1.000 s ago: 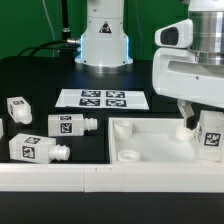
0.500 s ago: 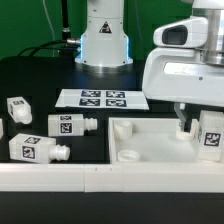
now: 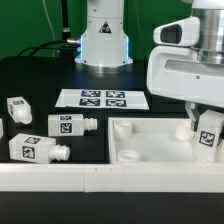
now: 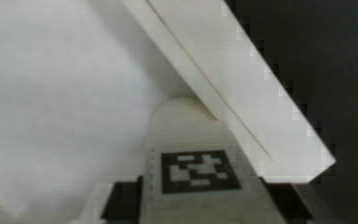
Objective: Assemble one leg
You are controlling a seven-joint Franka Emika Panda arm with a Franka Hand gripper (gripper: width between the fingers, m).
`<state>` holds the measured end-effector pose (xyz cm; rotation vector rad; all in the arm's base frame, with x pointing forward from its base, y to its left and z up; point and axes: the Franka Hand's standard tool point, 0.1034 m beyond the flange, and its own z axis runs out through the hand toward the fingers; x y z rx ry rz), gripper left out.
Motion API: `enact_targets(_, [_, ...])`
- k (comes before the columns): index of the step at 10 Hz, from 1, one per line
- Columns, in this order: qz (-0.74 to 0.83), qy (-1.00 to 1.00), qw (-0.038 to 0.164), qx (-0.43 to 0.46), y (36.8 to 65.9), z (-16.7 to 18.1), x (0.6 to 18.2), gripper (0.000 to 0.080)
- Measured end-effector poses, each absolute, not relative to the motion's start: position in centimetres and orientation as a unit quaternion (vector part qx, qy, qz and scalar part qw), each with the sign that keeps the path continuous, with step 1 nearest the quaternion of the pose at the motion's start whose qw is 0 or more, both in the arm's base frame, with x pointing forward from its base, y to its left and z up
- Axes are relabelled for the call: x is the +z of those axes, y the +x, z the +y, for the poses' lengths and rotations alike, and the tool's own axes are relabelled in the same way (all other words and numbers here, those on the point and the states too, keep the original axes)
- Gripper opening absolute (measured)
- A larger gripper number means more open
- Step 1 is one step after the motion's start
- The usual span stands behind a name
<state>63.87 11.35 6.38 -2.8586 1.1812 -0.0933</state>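
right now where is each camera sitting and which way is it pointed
Exterior view: off the arm, low at the table's edge, facing across the panel and loose legs toward the robot base; the arm and gripper show at the exterior view's right.
Wrist view: on the wrist, looking down past dark fingertips at the held leg against the panel's rim.
Shared: that tagged leg and the panel.

Leg (image 3: pixel 209 134) was white, tagged, slightly tilted, at the panel's near corner on the exterior view's right. Four similar legs (image 3: pixel 69 125) lay loose on the worktop at the exterior view's left.
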Motion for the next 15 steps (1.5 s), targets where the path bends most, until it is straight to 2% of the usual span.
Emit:
enact_targets(2, [0.524, -0.851, 0.032, -0.025, 63.9, 11.6, 6.3, 0.0282])
enact_targets(4, [0.655, -0.753, 0.054, -0.024, 64.1, 11.8, 6.2, 0.0282])
enact_targets(5, [0.691, -0.720, 0.056, -0.023, 64.1, 11.9, 6.2, 0.0282])
enact_targets(6, [0.752, -0.656, 0.068, -0.022, 64.2, 11.9, 6.2, 0.0284])
enact_targets(7, [0.756, -0.650, 0.069, -0.022, 64.1, 11.9, 6.2, 0.0284])
enact_targets(8, [0.759, -0.646, 0.070, -0.021, 64.1, 11.9, 6.2, 0.0335])
enact_targets(9, [0.732, -0.677, 0.066, -0.022, 64.0, 11.9, 6.2, 0.0335])
enact_targets(11, [0.624, -0.778, 0.065, -0.030, 64.2, 11.3, 6.2, 0.0602])
enact_targets(12, [0.544, -0.837, 0.055, -0.033, 64.0, 11.4, 6.1, 0.0602])
enact_targets(13, [0.474, -0.878, 0.053, -0.037, 63.8, 11.6, 6.0, 0.0642])
enact_targets(14, [0.482, -0.871, 0.066, -0.069, 63.7, 12.2, 6.3, 0.0648])
enact_targets(15, [0.446, -0.890, 0.061, -0.072, 63.3, 12.4, 6.1, 0.0648])
